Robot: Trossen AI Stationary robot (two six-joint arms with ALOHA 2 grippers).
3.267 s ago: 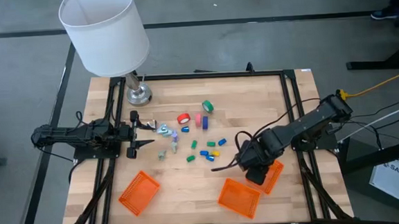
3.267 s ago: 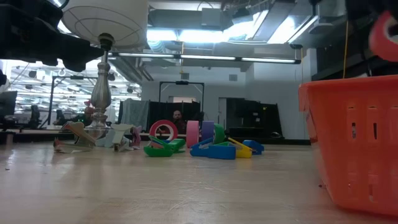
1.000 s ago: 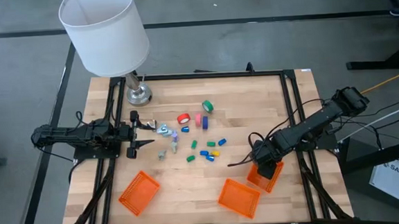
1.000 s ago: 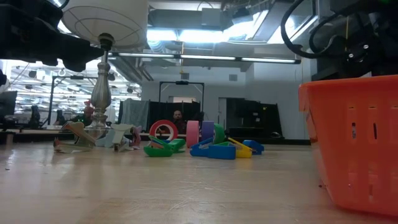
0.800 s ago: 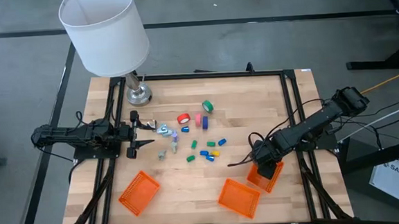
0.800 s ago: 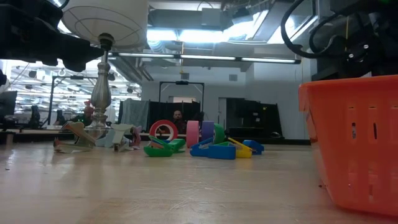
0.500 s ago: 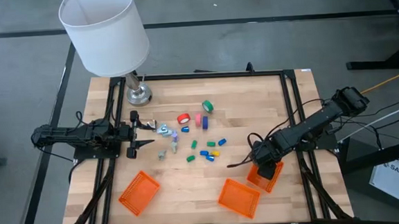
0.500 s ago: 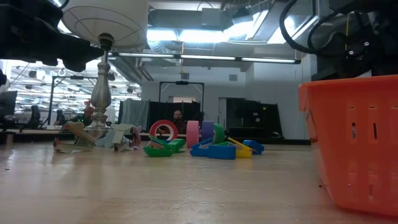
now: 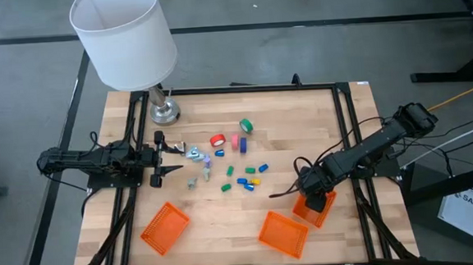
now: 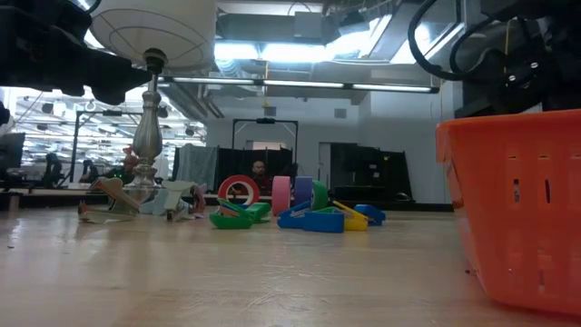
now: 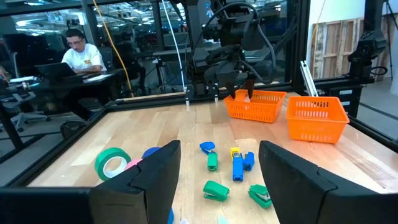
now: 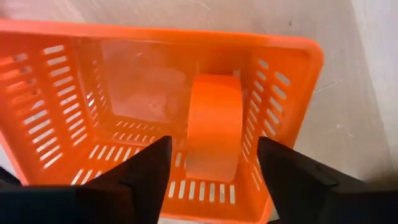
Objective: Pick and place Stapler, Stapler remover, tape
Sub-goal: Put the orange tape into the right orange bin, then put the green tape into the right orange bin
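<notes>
The right gripper (image 9: 309, 195) hangs directly over the rightmost orange basket (image 9: 326, 206) at the near right part of the table (image 9: 302, 120), its fingers (image 12: 147, 171) spread apart and holding nothing. In the right wrist view, an orange roll of tape (image 12: 212, 127) stands on edge on the basket floor, against the basket's slotted wall and between the two spread fingers. A second orange basket (image 9: 283, 233) sits just beside the first, nearer the table's front edge, and a third orange basket (image 9: 164, 227) lies well apart at the near left. Toward the middle of the table lies a scatter of small blue, green and yellow pieces (image 9: 247, 177). Just beyond them stand a red roll (image 9: 217, 140), a pink roll (image 9: 235, 142) and a green roll (image 9: 246, 127). The left gripper (image 9: 170, 156) waits at the left side of the table, fingers released and empty, pointing toward the scatter. A lamp (image 9: 124, 39) stands at the far left corner.
</notes>
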